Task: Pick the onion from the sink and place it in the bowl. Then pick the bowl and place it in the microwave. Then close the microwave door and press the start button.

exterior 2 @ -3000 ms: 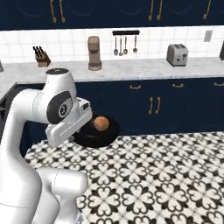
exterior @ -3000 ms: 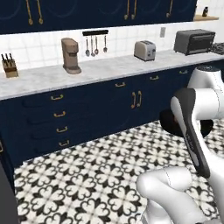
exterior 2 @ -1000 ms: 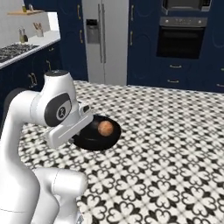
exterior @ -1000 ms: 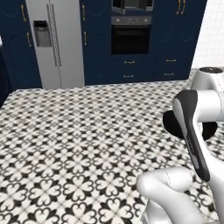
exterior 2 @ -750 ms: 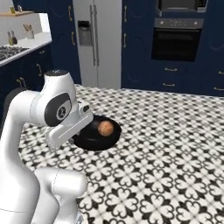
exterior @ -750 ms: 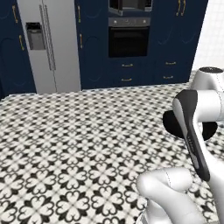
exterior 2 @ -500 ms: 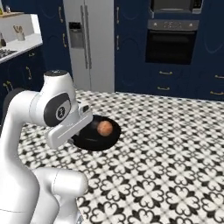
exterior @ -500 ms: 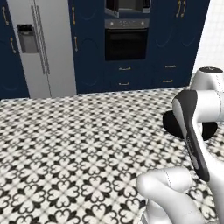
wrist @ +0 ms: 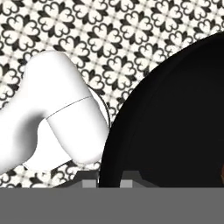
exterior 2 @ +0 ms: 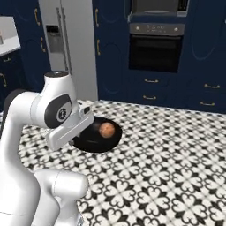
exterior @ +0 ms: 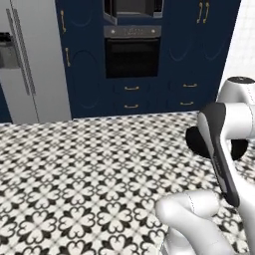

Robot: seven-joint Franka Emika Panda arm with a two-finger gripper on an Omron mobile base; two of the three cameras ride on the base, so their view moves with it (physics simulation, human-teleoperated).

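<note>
Left base view. Bowl [exterior: 195, 143]: black, carried above the patterned floor [exterior: 74, 174], mostly hidden behind the white arm; only its dark edges show on either side of the forearm. Microwave [exterior: 133, 7]: built into the navy cabinets [exterior: 184, 55] at the top of the wall, directly above the oven [exterior: 132, 52]; its lower part is in frame. Fridge [exterior: 30, 60]: grey, at the left.

Right base view. Bowl [exterior 2: 95, 139]: shallow, black, held level off the floor [exterior 2: 176, 163], its near rim running under the arm's hand. Onion [exterior 2: 106, 129]: orange-tan ball resting inside the bowl. Microwave [exterior 2: 160, 7]: top centre, over the oven [exterior 2: 155, 48]; fridge [exterior 2: 68, 44] to the left of both.

Hand view. Gripper [wrist: 109, 180]: the two tips stand close together with the bowl's [wrist: 175, 122] rim passing between them, so the claw is nearly closed and pinching that rim. The bowl's black surface spreads to the right; patterned floor [wrist: 100, 30] lies beyond.
</note>
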